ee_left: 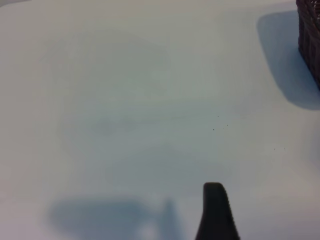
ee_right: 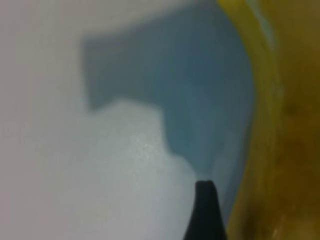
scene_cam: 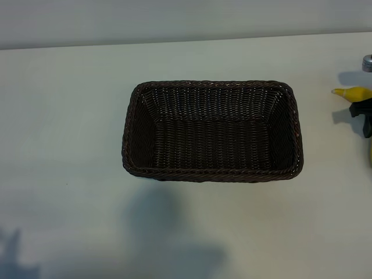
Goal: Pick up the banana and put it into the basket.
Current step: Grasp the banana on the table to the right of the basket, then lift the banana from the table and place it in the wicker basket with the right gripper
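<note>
Pale white table point(scene_cam: 70, 116) — soft shadows, plain wall point(scene_cam: 174, 17) behind

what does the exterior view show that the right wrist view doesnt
Only the exterior view shows the whole basket, empty, in the middle of the table, and the banana's pointed stem end at the right edge of the picture with the right gripper at it, mostly cut off. Only the right wrist view shows the banana's yellow side up close, filling one edge of the picture, with one dark fingertip beside it and a shadow on the table. Both show the banana lying on the pale table, outside the basket.
</note>
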You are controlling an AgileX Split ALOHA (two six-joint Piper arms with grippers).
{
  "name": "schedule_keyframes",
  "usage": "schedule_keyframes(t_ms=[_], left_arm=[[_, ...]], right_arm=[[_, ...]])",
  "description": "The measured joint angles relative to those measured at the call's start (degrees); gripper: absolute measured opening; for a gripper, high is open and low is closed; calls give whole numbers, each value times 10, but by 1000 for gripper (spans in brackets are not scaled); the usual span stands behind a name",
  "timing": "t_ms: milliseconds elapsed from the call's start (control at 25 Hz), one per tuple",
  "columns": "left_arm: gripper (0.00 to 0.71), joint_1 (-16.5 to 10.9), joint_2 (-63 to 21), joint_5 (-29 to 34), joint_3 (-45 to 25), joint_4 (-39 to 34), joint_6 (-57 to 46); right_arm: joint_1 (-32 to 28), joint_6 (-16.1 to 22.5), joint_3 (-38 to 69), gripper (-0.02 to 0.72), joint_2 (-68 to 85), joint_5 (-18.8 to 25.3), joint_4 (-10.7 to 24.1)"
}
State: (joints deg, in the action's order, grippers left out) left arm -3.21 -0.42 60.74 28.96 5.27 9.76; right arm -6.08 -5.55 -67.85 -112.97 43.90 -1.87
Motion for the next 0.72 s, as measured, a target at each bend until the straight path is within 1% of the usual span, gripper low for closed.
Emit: schedule_keyframes(t_ms=[80,320,480,560,720], left_arm=[[518,0,0,0,0,0,0],[518,0,0,0,0,0,0],[518,0,0,0,0,0,0],[518,0,0,0,0,0,0],[518,0,0,0,0,0,0]], right_arm=[[0,1,0,427,0,-3,0],[0,2,-1,419,1,5,0],[0,2,-15,419,17,28,0],[0,4,-34,419,39,51,0],[0,10,-96,419,79,135,-2]])
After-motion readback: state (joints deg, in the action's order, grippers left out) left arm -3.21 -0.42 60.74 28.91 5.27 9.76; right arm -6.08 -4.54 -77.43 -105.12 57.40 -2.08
